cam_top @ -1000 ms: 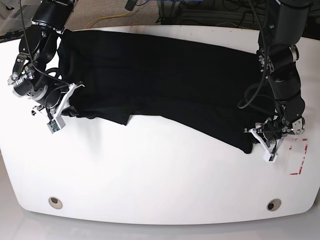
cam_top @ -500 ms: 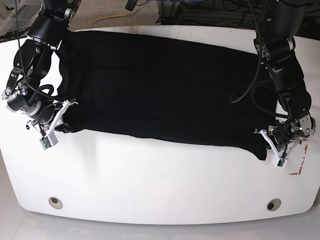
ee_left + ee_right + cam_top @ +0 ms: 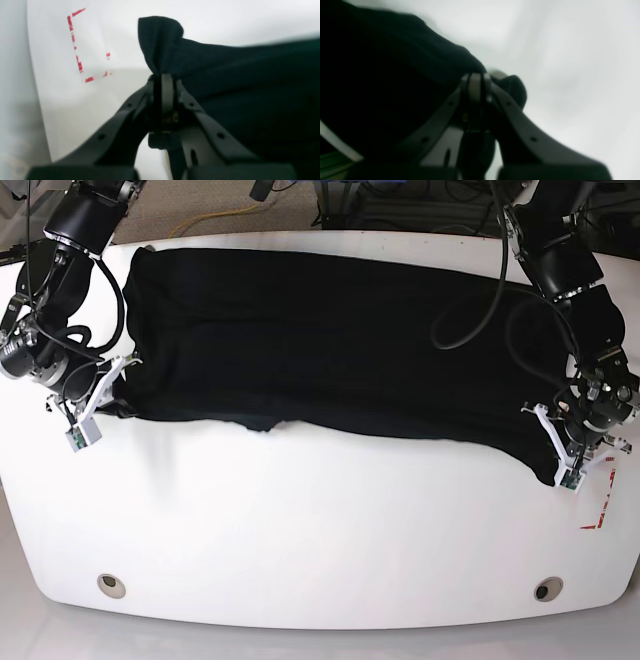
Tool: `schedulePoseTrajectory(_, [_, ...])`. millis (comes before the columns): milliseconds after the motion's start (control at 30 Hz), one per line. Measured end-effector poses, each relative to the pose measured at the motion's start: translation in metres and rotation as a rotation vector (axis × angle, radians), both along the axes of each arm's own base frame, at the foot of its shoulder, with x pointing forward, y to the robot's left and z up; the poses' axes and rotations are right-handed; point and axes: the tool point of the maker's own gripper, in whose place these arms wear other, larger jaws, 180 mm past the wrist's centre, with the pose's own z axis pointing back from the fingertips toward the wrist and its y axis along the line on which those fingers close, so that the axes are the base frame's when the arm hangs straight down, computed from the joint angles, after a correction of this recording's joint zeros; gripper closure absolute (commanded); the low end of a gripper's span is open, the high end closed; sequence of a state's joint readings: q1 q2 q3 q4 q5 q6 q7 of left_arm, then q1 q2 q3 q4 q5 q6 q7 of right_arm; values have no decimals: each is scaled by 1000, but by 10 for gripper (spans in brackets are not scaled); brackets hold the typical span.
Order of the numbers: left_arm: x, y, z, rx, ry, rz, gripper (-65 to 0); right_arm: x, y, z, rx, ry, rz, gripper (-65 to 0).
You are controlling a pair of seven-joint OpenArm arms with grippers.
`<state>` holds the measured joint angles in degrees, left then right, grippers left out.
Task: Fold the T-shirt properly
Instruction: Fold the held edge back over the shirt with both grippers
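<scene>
On the white bench (image 3: 320, 550) we see our left fingers (image 3: 566, 470) at four o'clock and our right fingers (image 3: 92, 412) at nine o'clock, each pair clamped on a near corner of the black T-shirt (image 3: 330, 345), which stretches flat across the far half.

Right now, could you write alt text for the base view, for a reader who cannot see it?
A black T-shirt lies stretched across a white table, held at both ends. The left gripper pinches one corner and the right gripper pinches the opposite corner.
</scene>
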<state>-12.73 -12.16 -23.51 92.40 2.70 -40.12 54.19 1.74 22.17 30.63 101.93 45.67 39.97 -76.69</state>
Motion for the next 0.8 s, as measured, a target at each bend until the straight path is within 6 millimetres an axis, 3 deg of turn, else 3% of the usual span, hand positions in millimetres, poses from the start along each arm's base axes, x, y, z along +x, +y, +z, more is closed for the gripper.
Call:
schedulePoseTrajectory(233, [-35,-5,0,70,4,-26,0,-26,12,-15,90,47,24,0])
schedulePoseTrajectory(467, [-64,-9,-1,119,19,-52,0,-39,0,-15,88,57,2,0])
schedulePoseTrajectory(800, [-108,28,-18,116,90,71,0,-69,-9,-23,122,108,-8,0])
